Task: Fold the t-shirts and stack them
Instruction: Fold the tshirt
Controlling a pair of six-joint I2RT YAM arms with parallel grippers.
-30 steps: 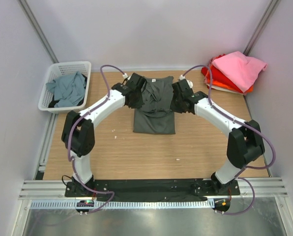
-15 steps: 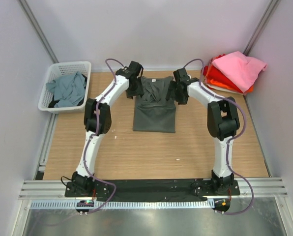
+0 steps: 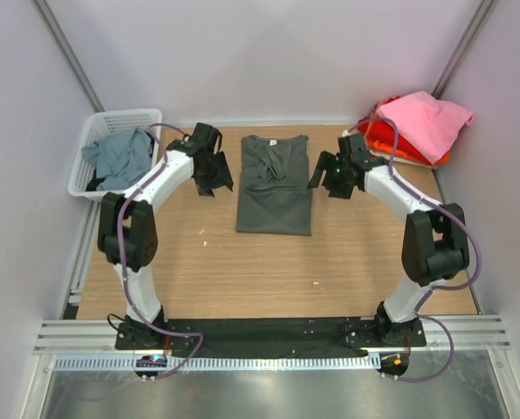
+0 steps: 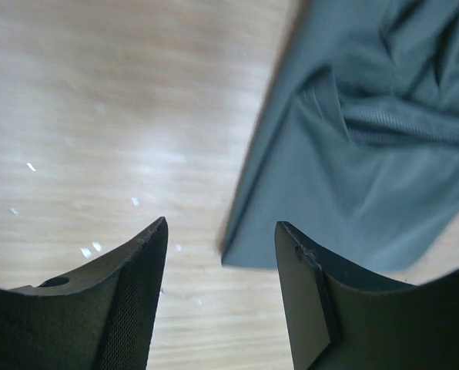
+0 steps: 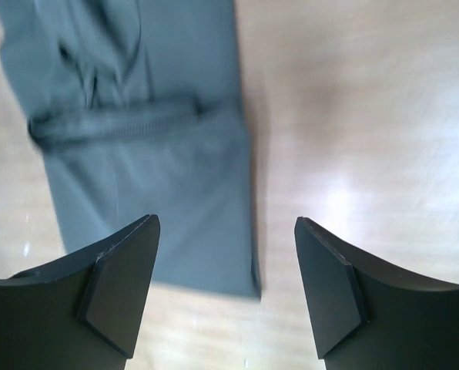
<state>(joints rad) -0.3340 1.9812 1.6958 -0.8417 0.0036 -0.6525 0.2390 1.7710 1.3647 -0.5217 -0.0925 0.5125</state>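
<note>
A dark charcoal-grey t-shirt lies folded into a narrow rectangle on the wooden table, its collar toward the back wall. My left gripper hovers just left of it, open and empty. In the left wrist view the gripper stands over bare wood beside the shirt's left edge. My right gripper hovers just right of the shirt, also open and empty. In the right wrist view the gripper spans the shirt's side edge without touching it.
A stack of folded shirts, pink over red and orange, sits at the back right corner. A white lattice basket at the back left holds a teal-grey shirt. Walls close in on both sides.
Both grippers were shut on the shirt's upper part; they have opened, let go and swung outward to either side. The shirt now lies flat.
</note>
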